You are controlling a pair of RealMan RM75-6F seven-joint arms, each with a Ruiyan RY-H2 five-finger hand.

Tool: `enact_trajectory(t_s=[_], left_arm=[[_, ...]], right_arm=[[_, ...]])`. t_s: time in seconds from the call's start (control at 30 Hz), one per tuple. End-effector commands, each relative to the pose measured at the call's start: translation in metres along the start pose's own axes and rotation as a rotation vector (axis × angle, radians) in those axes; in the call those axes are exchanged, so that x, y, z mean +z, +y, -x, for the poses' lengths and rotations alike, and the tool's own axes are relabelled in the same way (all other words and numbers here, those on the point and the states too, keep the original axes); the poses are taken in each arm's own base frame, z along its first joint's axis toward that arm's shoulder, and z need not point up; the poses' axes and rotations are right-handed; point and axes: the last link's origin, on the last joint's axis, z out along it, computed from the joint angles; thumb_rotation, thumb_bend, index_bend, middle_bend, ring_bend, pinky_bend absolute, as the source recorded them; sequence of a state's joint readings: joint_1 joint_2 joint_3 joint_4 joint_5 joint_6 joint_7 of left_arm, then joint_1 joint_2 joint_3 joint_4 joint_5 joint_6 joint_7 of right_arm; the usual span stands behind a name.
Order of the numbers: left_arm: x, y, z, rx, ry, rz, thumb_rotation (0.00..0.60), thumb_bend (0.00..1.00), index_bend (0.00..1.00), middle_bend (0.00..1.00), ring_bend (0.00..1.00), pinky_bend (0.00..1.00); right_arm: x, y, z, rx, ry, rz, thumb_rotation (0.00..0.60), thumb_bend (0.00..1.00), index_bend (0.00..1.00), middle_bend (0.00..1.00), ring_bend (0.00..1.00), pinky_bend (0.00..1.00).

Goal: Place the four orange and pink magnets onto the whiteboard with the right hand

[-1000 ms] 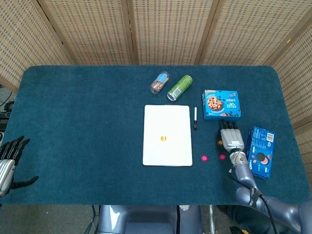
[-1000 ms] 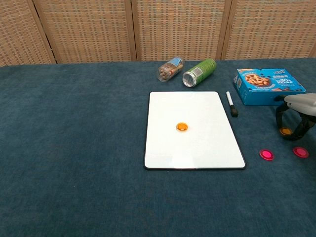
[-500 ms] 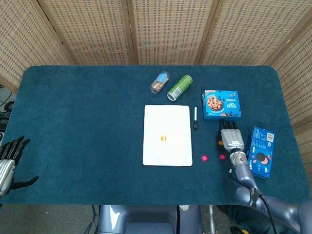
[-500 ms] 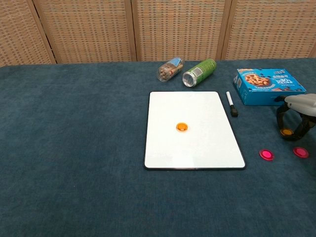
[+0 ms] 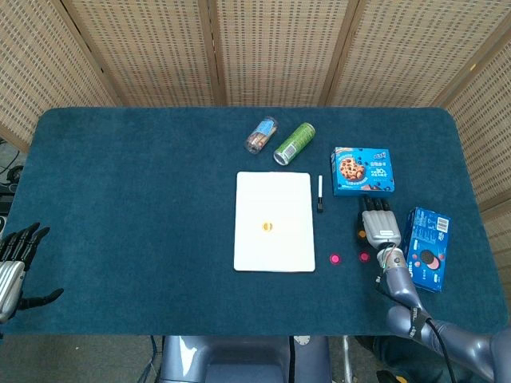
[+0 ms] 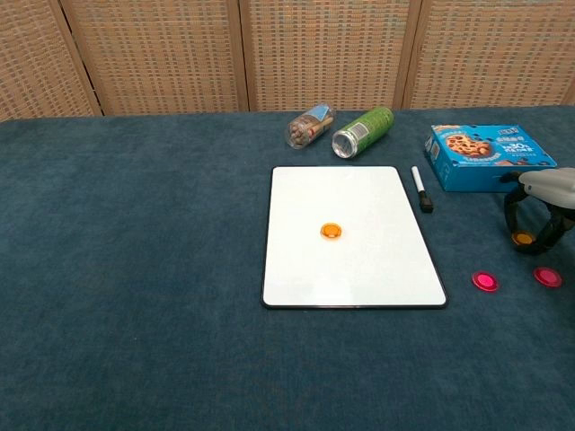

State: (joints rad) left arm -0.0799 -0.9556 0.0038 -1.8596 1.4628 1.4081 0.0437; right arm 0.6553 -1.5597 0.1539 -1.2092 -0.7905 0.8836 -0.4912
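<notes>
The whiteboard (image 6: 352, 260) lies flat mid-table with one orange magnet (image 6: 331, 231) on it. At the right edge of the chest view my right hand (image 6: 544, 191) reaches down, and its fingertips pinch a second orange magnet (image 6: 522, 238) that sits low on the cloth. Two pink magnets (image 6: 485, 280) (image 6: 546, 277) lie on the cloth just in front of that hand, to the right of the board. In the head view the orange magnet shows at the right hand's left edge. My left hand (image 5: 12, 267) hangs off the table's front left corner, fingers spread and holding nothing.
A black marker (image 6: 422, 189) lies along the board's right edge. Behind the board lie a green can (image 6: 364, 131) and a clear snack tube (image 6: 308, 126). A blue cookie box (image 6: 485, 154) is behind my right hand, and another blue box (image 5: 427, 247) sits to its right.
The right hand's fingers have drawn in a little around the orange magnet. The board, the pink magnets and the left hand have stayed put.
</notes>
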Motion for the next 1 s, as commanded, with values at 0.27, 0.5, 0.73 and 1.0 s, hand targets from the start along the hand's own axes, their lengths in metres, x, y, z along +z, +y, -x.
enact_trajectory(t_s=[0.27, 0.5, 0.73, 1.0], left_arm=[[0.0, 0.0, 0.0, 0.001, -0.005, 0.002, 0.6, 0.0, 0.0, 0.0, 0.0, 0.0], [-0.001, 0.001, 0.0, -0.002, -0.002, 0.006, 0.6, 0.0, 0.0, 0.0, 0.0, 0.0], [-0.001, -0.001, -0.001, -0.01, -0.007, 0.01, 0.6, 0.0, 0.0, 0.0, 0.0, 0.0], [-0.001, -0.005, -0.005, -0.027, -0.007, 0.008, 0.6, 0.0, 0.0, 0.0, 0.0, 0.0]], right_arm=[[-0.007, -0.015, -0.011, -0.013, 0.034, -0.05, 0.6, 0.36, 0.53, 0.0, 0.0, 0.0], [-0.009, -0.042, -0.03, -0.032, 0.072, -0.103, 0.6, 0.36, 0.53, 0.0, 0.0, 0.0], [-0.005, -0.095, -0.047, -0.072, 0.086, -0.156, 0.6, 0.36, 0.53, 0.0, 0.0, 0.0], [-0.001, -0.151, -0.043, -0.131, 0.066, -0.174, 0.6, 0.36, 0.53, 0.0, 0.0, 0.0]])
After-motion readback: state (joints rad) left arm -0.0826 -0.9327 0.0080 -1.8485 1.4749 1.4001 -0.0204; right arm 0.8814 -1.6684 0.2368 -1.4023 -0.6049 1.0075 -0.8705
